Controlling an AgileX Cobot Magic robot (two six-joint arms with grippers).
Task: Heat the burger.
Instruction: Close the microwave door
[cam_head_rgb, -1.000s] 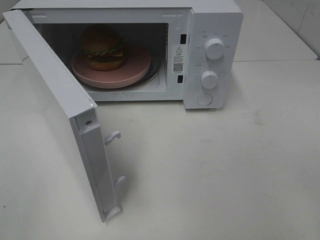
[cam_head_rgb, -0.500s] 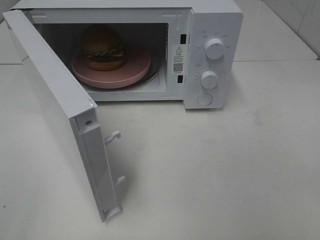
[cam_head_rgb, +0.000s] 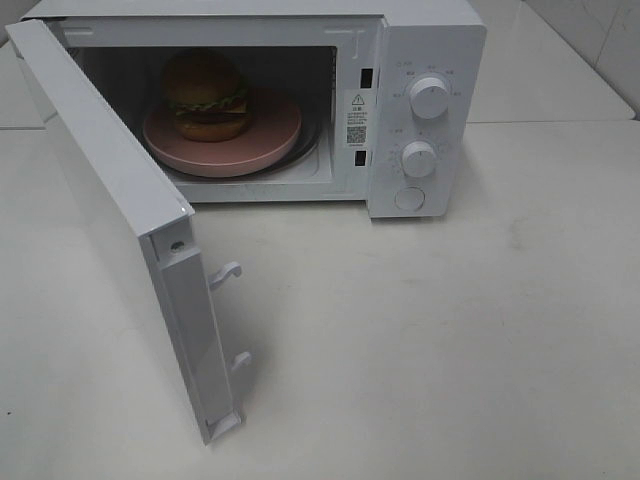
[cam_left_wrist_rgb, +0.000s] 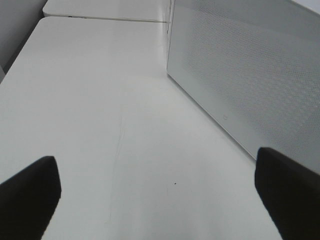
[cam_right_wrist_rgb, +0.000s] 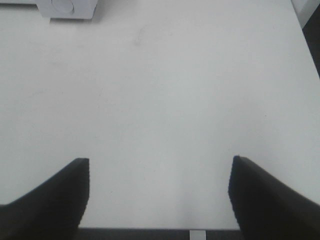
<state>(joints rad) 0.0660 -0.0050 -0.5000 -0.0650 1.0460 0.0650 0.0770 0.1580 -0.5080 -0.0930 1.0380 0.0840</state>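
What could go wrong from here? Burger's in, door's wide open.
1. The door stands wide open. The left gripper, open beside its outer face, might shove the whole microwave sideways instead of swinging the door shut.
2. The latch hooks have to seat fully; a weak push could leave the door ajar, so heating may not start.
3. The plate under the burger looks close to the cavity's front, so the closing door might nudge it.

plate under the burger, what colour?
Pink, plain with no pattern. The plate under the burger shows best in the exterior high view.
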